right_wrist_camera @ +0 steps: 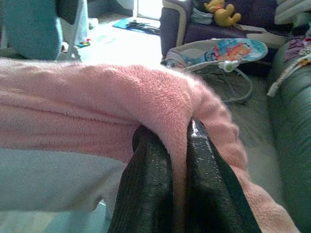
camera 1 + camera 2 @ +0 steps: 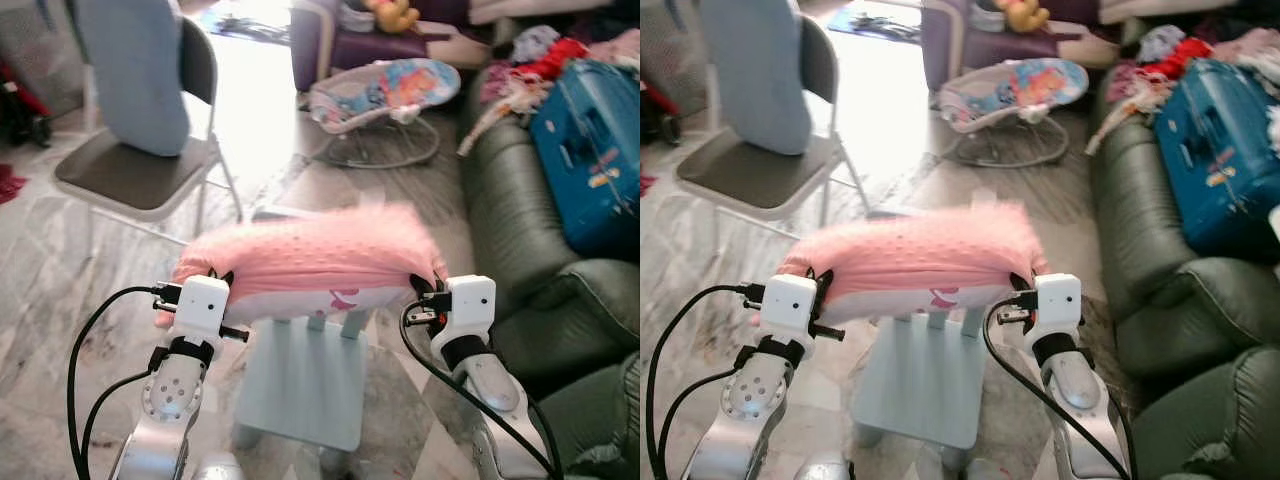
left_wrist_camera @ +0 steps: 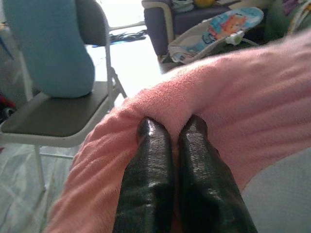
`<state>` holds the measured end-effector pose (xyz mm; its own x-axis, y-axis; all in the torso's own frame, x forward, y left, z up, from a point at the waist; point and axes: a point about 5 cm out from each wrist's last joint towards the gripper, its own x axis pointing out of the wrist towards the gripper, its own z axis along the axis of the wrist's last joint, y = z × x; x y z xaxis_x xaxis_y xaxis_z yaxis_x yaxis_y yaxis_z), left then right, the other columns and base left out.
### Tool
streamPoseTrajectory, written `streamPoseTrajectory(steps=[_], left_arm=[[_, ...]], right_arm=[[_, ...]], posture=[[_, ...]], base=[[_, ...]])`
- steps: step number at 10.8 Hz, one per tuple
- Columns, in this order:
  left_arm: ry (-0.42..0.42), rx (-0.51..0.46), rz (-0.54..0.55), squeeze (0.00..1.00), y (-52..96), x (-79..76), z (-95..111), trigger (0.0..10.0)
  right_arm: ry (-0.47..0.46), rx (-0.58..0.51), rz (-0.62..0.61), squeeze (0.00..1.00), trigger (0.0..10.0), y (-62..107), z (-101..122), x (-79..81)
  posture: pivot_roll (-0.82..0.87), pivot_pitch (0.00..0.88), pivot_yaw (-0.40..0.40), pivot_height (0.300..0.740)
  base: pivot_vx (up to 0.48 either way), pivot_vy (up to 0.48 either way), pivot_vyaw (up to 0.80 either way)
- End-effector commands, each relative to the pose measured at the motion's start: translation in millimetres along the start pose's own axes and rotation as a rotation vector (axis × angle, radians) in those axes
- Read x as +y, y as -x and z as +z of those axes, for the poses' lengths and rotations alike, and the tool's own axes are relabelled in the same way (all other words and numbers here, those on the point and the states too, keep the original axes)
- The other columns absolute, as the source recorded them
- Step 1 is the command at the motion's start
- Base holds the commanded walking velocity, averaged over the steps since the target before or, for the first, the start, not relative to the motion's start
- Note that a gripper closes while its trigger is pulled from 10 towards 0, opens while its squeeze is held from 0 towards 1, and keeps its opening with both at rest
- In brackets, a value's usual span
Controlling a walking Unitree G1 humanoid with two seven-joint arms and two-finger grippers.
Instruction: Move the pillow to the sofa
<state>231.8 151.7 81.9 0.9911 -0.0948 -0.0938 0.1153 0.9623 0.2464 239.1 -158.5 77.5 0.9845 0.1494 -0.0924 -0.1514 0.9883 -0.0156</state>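
A fluffy pink pillow (image 2: pixel 312 255) hangs stretched between my two grippers, held above a pale blue stool (image 2: pixel 305 385). My left gripper (image 2: pixel 212 277) is shut on the pillow's left end; its black fingers (image 3: pixel 150 165) pinch a fold of pink fabric (image 3: pixel 233 92). At the pillow's right end my right gripper (image 2: pixel 430 283) is shut the same way, fingers (image 1: pixel 204 165) squeezing the pink fleece (image 1: pixel 121 97). The dark green sofa (image 2: pixel 520 250) runs along the right side, close to my right arm.
On the sofa lie a blue suitcase (image 2: pixel 595 150) and a heap of clothes (image 2: pixel 540 60). A folding chair (image 2: pixel 140 170) with a light blue cushion (image 2: pixel 135 70) stands at the left. A baby bouncer (image 2: pixel 385 95) sits on the marble floor ahead.
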Motion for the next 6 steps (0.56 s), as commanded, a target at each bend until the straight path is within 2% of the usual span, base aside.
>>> streamPoseTrajectory(steps=[1,2,5,6], left_arm=[[-0.001,0.019,0.069,0.00,0.4,11.9,-3.8,10.0],[0.003,0.021,0.064,0.00,-0.9,10.8,-4.0,10.0],[0.006,0.014,0.047,0.00,-4.3,8.7,-1.7,10.0],[0.002,0.011,0.043,0.00,-5.3,8.9,-1.4,10.0]], right_arm=[[0.011,0.007,-0.090,0.00,10.0,4.3,-0.5,-19.3],[0.012,0.008,-0.091,0.00,10.0,3.5,-0.6,-19.8],[0.013,0.009,-0.098,0.00,10.0,0.5,0.4,-22.7],[0.013,0.013,-0.101,0.00,10.0,-0.1,-0.1,-23.6]], posture=[[0.04,0.047,-0.070,0.740],[0.04,0.046,-0.070,0.740],[0.03,0.047,-0.066,0.740],[0.03,0.047,-0.066,0.740]], base=[[0.000,0.000,0.00],[0.000,0.000,0.00],[-0.255,0.000,0.00],[-0.262,0.000,-0.49]])
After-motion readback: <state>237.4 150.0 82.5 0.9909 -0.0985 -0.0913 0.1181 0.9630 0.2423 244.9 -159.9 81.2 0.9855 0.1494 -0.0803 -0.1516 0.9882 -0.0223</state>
